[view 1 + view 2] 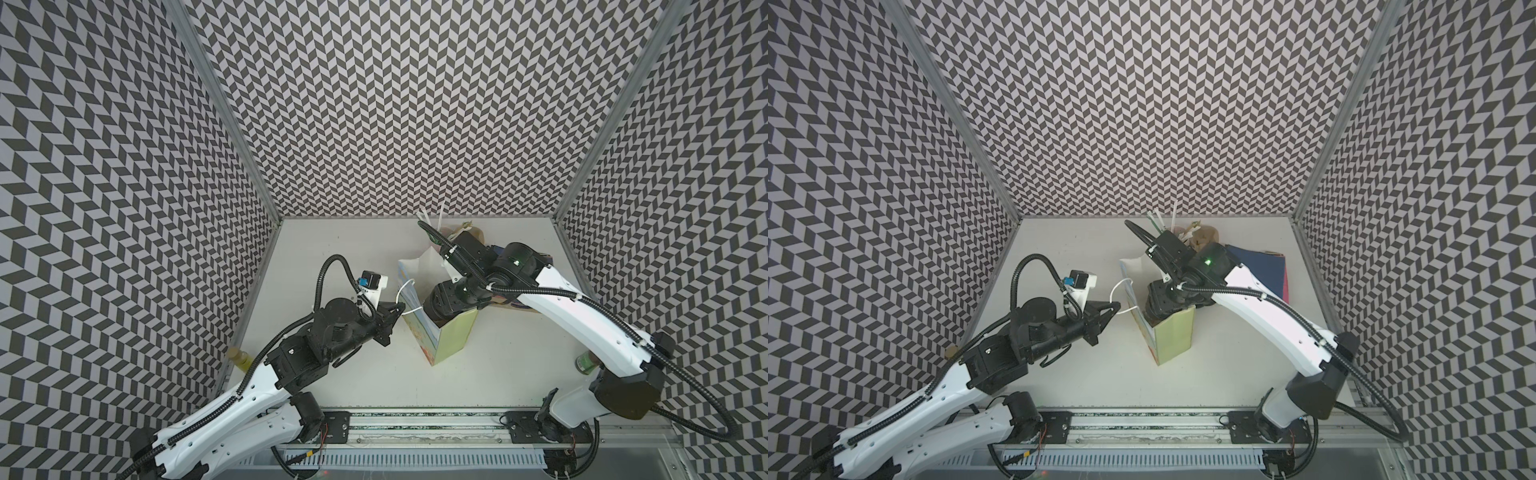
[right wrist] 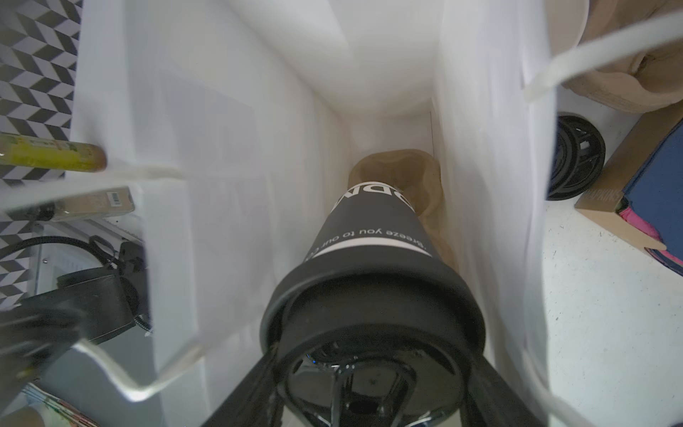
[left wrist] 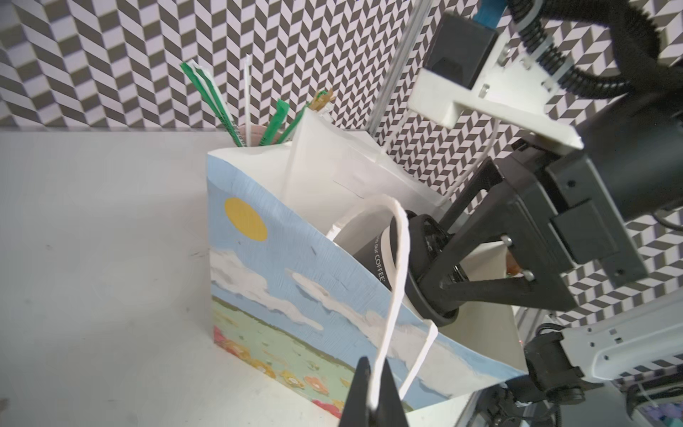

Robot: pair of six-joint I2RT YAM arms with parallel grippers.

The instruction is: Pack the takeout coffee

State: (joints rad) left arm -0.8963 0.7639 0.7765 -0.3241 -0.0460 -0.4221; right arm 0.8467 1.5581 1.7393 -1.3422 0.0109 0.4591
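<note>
While pinching the near white handle with the left jaws closed fully on it, pulls that side of the gift bag outward, seemingly to hold the mouth wide and steady the bag on the surface. Carries the takeout coffee in the right jaws, spread wide across its black lid and clamped on it, probably because a top grip leaves the cup's sides free of the narrow white walls. Sets the cup within the bag's mouth, tilted, base first, lid at about rim height in the left wrist view. Aims the base toward a tan pulp carrier lying on the bag's floor, likely put there to seat the cup; cannot tell whether touching, though judged well short of it. Sits clear of the wrapped straws standing behind the bag. Step judged: lowering into the bag, roughly midway. Needs a straighter cup before release, else risks leaning on 1 wall and tipping off the carrier's well.
</note>
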